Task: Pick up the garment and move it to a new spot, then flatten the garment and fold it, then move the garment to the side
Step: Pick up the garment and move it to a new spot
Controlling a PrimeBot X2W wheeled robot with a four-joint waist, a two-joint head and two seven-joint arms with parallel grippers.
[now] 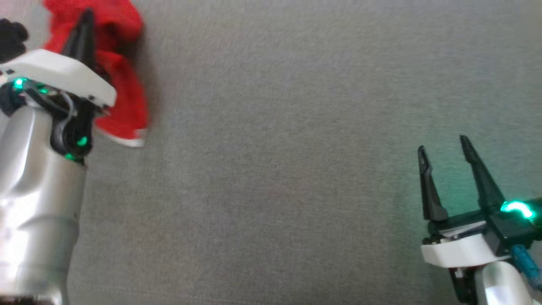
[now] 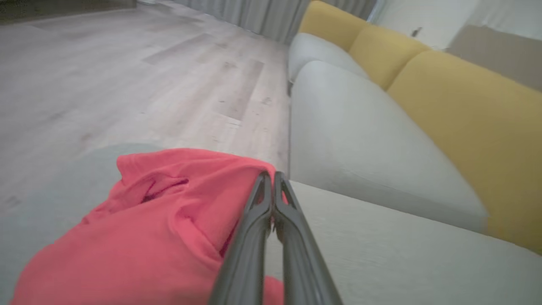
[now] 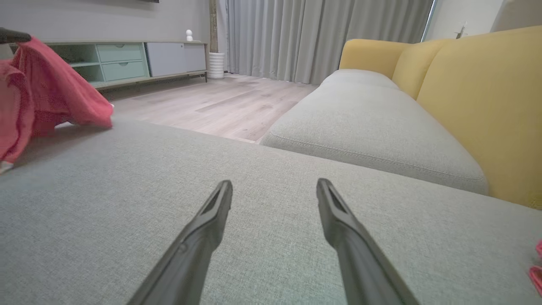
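The red garment (image 1: 123,97) is bunched at the far left of the grey cushion. My left gripper (image 1: 87,17) is shut on it, fingers pressed together. In the left wrist view the cloth (image 2: 161,220) drapes left of and beneath the closed fingers (image 2: 272,178). The right wrist view shows the garment (image 3: 51,93) hanging lifted from a dark fingertip, its lower edge near the cushion. My right gripper (image 1: 442,146) stands open at the lower right, low over the cushion with nothing between its fingers (image 3: 275,188).
I work over a wide grey sofa cushion (image 1: 275,169). A yellow backrest (image 3: 478,93) rises on the right. Wooden floor (image 3: 211,101), a low cabinet (image 3: 127,57) and curtains (image 3: 296,38) lie beyond the cushion's edge. A small pink scrap (image 3: 537,267) shows at the right edge.
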